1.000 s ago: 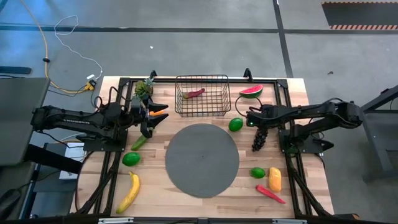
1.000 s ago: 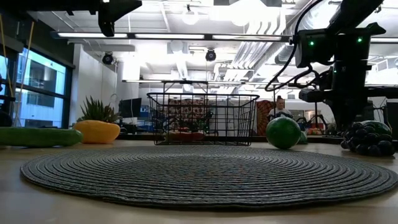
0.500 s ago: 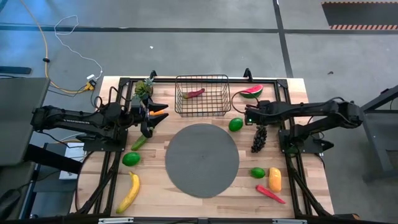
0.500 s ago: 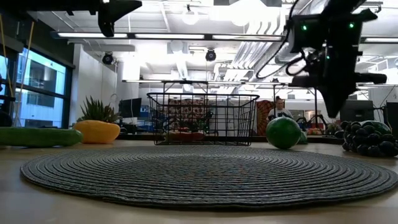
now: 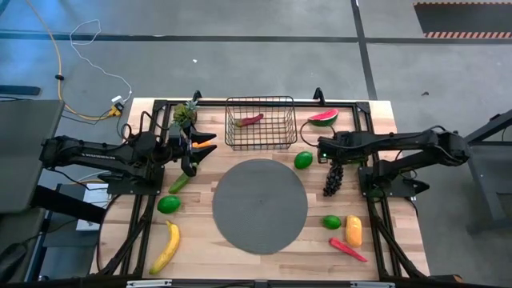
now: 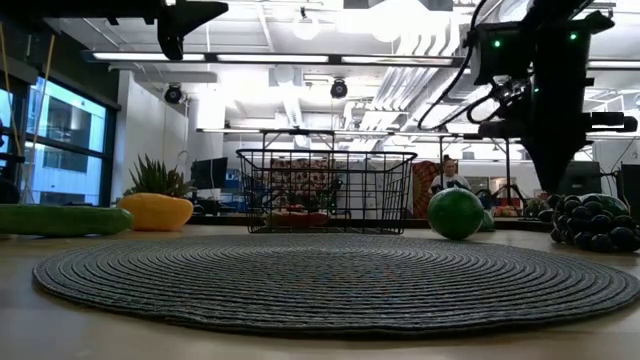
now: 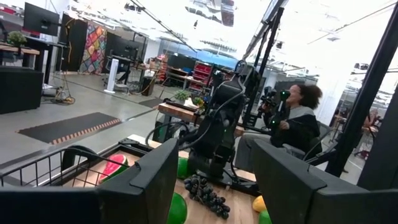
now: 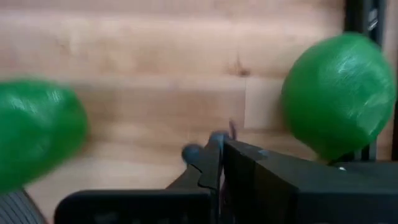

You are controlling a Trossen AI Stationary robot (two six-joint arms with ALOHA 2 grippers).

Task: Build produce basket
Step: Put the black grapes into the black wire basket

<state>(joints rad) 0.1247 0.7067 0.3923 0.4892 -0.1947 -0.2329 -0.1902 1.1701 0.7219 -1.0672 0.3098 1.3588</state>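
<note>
Overhead and table-level views, both on the basket (image 5: 259,122)

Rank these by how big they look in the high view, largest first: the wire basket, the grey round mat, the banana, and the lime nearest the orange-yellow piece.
1. Grey round mat, clearly the widest.
2. Wire basket.
3. Banana, long but thin.
4. Lime, the smallest.

The camera looks down at a slant, so nearness skews this somewhat.
</note>
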